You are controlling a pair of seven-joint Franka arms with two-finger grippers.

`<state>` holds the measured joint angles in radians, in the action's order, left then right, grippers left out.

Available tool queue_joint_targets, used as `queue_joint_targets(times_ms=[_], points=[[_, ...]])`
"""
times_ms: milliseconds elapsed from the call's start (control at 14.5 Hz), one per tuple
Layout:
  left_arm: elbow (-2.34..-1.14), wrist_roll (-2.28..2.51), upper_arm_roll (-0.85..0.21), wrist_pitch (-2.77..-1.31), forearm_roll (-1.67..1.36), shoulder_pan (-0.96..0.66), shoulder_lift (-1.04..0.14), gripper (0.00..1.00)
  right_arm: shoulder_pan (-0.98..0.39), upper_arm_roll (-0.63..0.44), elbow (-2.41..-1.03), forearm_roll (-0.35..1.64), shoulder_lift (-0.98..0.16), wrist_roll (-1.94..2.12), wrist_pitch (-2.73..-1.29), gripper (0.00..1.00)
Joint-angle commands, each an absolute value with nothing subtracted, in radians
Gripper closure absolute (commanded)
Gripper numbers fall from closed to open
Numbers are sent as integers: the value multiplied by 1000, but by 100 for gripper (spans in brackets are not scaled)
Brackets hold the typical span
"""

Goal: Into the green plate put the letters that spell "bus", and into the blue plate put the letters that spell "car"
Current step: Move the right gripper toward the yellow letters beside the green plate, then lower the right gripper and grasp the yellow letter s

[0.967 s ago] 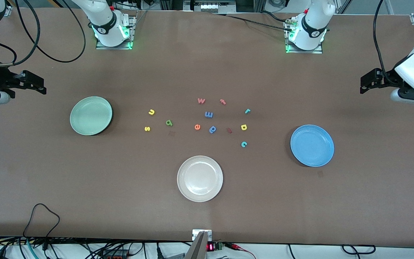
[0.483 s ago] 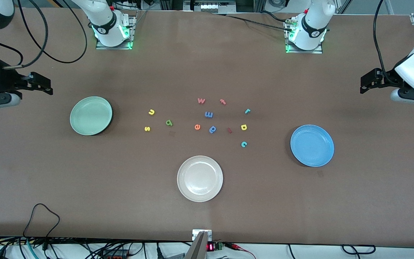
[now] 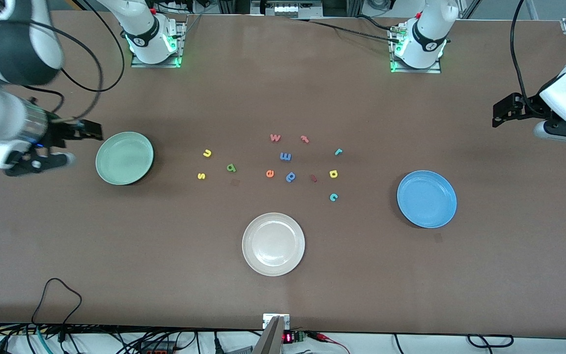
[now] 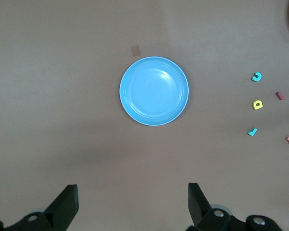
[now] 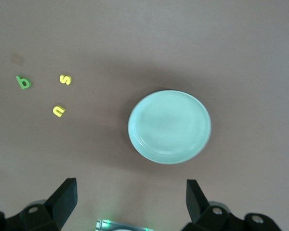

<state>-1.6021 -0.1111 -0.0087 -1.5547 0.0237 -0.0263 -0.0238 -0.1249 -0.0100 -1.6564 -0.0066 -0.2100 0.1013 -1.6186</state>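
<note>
The green plate (image 3: 124, 158) (image 5: 169, 126) lies toward the right arm's end of the table, the blue plate (image 3: 426, 198) (image 4: 154, 91) toward the left arm's end. Between them lie the yellow "u" (image 3: 207, 153) (image 5: 59, 111), yellow "s" (image 3: 201, 175) (image 5: 65, 79) and green "b" (image 3: 231, 168) (image 5: 23, 82). Closer to the blue plate are the teal "c" (image 3: 333, 197) (image 4: 256, 76), yellow "a" (image 3: 333, 173) (image 4: 257, 104) and teal "r" (image 3: 338, 152) (image 4: 252, 132). My right gripper (image 3: 86, 145) (image 5: 130, 190) hangs open and empty beside the green plate. My left gripper (image 3: 499, 114) (image 4: 133, 195) waits open and empty at the table's end.
A white plate (image 3: 273, 244) sits nearer the front camera than the letters. Other letters lie in the middle: pink "w" (image 3: 275, 137), orange-red "t" (image 3: 304, 139), blue "m" (image 3: 285, 157), orange "e" (image 3: 269, 173), blue "p" (image 3: 291, 176), and a dark red piece (image 3: 313, 178).
My right arm has swung in from the table's end toward the green plate. The left arm and all letters have stayed put.
</note>
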Motion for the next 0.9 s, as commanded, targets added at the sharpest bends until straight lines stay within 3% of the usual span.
queue_joint_targets(times_ms=[0, 345, 829], points=[[-1578, -141, -6, -1536, 5, -17, -35, 0, -192, -11, -1848, -8, -181, -24, -1809, 0], [-1577, -138, -6, -1537, 3, -18, -35, 0, -287, -11, -2094, -8, -218, -198, -2225, 0], [-1577, -140, -8, -1536, 3, -15, -37, 0, -342, -11, -2083, 0, -388, -386, -2456, 0]])
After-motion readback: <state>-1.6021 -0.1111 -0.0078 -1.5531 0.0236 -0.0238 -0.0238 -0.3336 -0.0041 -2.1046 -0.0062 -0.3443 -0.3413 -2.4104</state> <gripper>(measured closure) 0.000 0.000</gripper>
